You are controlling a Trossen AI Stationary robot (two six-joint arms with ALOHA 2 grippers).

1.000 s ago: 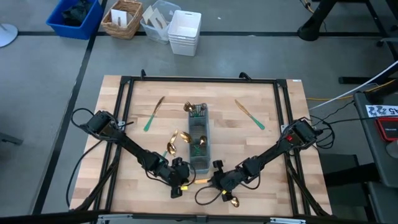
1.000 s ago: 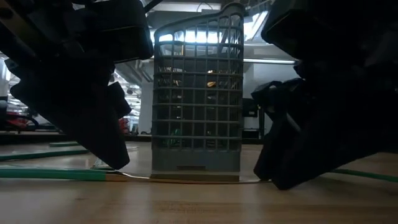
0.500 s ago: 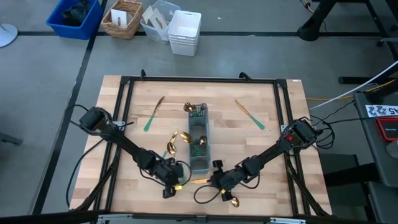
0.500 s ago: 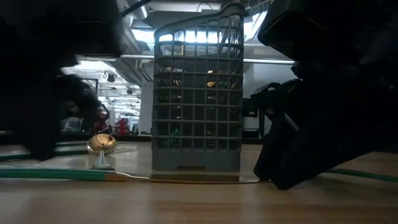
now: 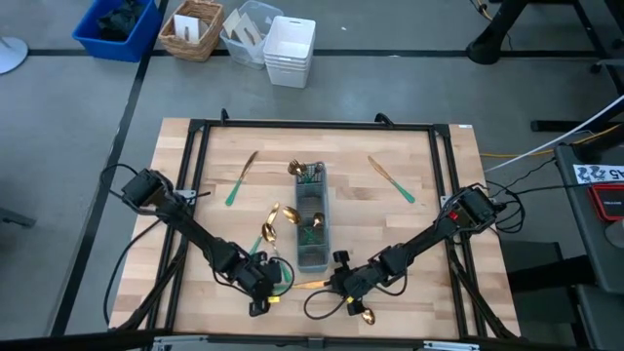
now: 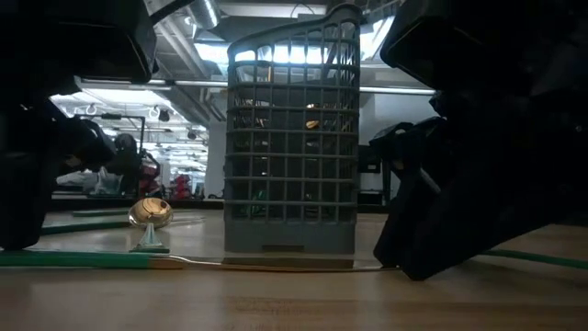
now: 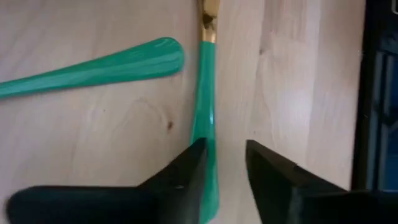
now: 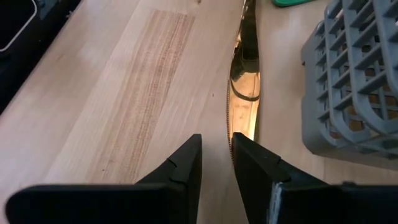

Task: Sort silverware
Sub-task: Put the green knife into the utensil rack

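A knife (image 5: 297,285) with a gold blade and a slim green handle lies flat on the wood in front of the near end of the grey caddy (image 5: 312,234). My left gripper (image 7: 221,162) stands open at the handle's free end. The handle (image 7: 205,124) runs along the inner edge of one finger, and I cannot tell whether it touches. My right gripper (image 8: 216,146) is at the blade's end, nearly shut on it. Inside the caddy stand several pieces of silverware. My right gripper has the tip end of the knife's gold blade (image 8: 242,121) between its two fingers, which lie along the blade and slant down from the table's right. One finger (image 8: 249,162) hides part of the contact. The knife lies flat on the table (image 6: 276,265).
Two spoons (image 5: 268,229) lie left of the caddy, and another spoon (image 5: 366,315) by my right gripper near the front edge. A second green handle (image 7: 93,65) lies close to my left gripper. Farther back lie a piece at the left (image 5: 241,178) and one at the right (image 5: 390,180).
My left gripper has opened, let go of the knife's green handle and drawn back toward the table's left and near edge, tipping as it went. In the low view it no longer hides a spoon. The knife has stayed on the table.
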